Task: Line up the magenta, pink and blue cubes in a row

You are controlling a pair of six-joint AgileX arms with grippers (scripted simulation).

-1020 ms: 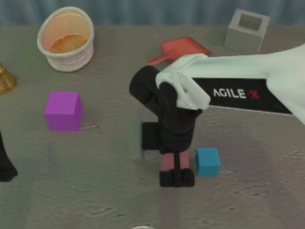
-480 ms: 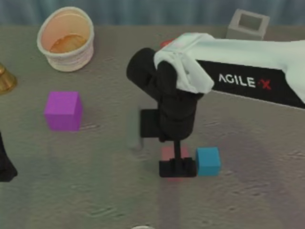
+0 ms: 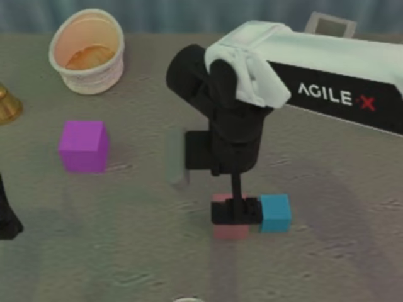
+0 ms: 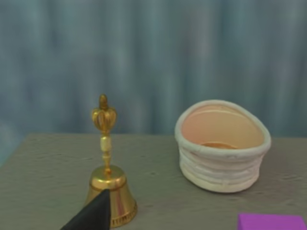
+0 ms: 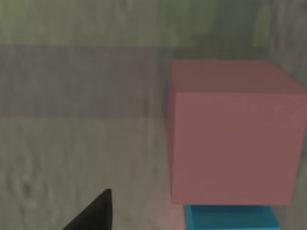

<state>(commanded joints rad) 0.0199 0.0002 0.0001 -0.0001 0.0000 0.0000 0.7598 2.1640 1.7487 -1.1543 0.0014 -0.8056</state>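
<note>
A grey-green mottled table is seen filling the top view. Behind its far edge, past the cream bowl, a blue-grey pleated curtain is hung across the whole background.

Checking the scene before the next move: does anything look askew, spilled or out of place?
The magenta cube sits alone at the table's left, far from the pink cube and blue cube, which sit side by side under the right gripper. Nothing is spilled or damaged; the bowl and bell stand upright.
</note>
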